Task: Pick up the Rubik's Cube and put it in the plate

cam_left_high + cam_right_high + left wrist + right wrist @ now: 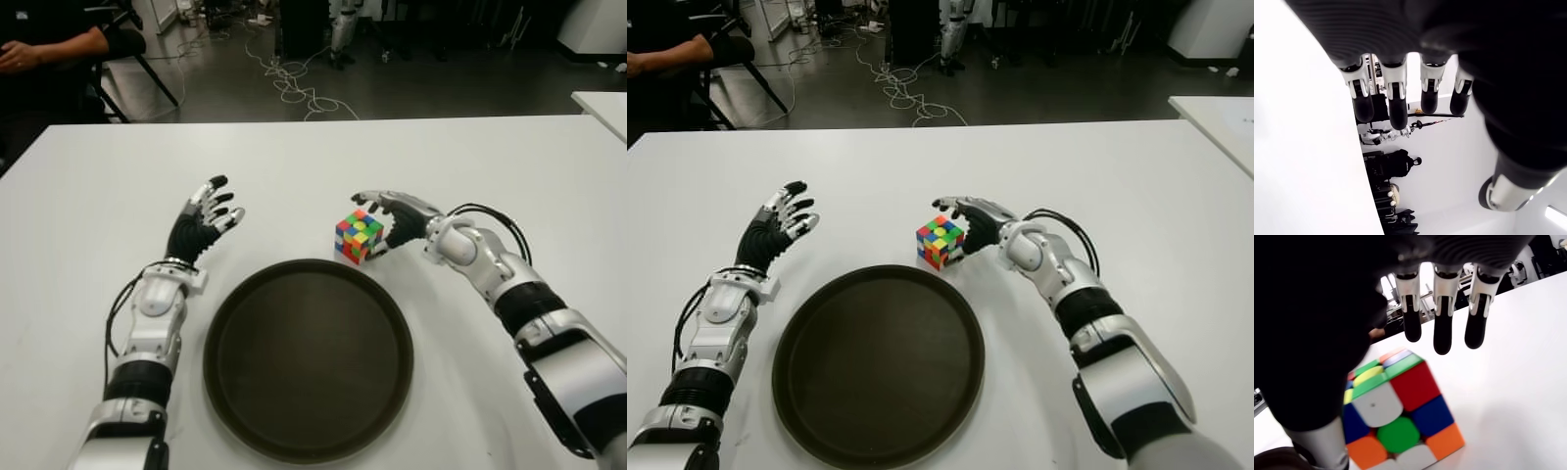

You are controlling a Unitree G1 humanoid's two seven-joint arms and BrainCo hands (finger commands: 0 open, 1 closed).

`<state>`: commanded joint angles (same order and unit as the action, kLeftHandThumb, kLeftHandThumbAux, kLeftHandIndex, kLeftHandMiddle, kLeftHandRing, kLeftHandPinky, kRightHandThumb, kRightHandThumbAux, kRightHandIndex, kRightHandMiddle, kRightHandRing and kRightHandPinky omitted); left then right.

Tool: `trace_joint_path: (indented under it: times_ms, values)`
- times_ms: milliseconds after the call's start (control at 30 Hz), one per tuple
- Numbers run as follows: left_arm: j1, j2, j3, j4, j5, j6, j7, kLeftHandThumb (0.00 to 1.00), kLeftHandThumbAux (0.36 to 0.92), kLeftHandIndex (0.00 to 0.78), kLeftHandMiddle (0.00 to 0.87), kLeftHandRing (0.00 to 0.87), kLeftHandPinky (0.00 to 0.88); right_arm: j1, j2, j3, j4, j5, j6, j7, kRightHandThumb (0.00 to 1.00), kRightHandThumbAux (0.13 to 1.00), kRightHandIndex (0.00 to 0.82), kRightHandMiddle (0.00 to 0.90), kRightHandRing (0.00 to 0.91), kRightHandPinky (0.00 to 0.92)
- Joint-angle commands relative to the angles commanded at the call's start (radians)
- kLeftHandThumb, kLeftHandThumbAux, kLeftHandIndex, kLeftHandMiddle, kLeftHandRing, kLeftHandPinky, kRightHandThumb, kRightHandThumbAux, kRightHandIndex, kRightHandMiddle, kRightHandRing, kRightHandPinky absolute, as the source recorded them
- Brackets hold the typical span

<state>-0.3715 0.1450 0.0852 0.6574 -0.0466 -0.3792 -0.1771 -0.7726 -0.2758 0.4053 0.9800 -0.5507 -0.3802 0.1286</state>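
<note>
I am seeing the multicoloured Rubik's Cube (359, 237) sitting on the white table (88, 196), just behind the rim of the round dark brown plate (308, 360). My right hand (396, 219) is reaching around the cube, fingers (1443, 335) extended over it and not yet closing. My left hand (203, 228) is showing left of the plate, fingers spread wide, holding nothing.

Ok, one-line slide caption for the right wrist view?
Right robot hand open over the multicoloured Rubik's Cube on the white table, fingers not yet closed.
</note>
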Motion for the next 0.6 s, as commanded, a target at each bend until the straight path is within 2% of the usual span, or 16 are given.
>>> trace_joint_path:
  times_ms: [333, 600]
  values:
    - [-0.004, -0.003, 0.004, 0.002, -0.002, 0.011, 0.006, 0.18, 0.677, 0.055, 0.096, 0.113, 0.128, -0.012, 0.004, -0.003, 0.039, 0.009, -0.005, -0.025, 0.0, 0.832, 0.137, 0.174, 0.196, 0.226]
    - [-0.006, -0.001, 0.004, 0.014, -0.001, -0.007, 0.003, 0.19, 0.694, 0.06, 0.105, 0.118, 0.125, -0.02, 0.009, -0.007, 0.082, 0.018, -0.028, -0.037, 0.0, 0.838, 0.15, 0.189, 0.208, 0.244]
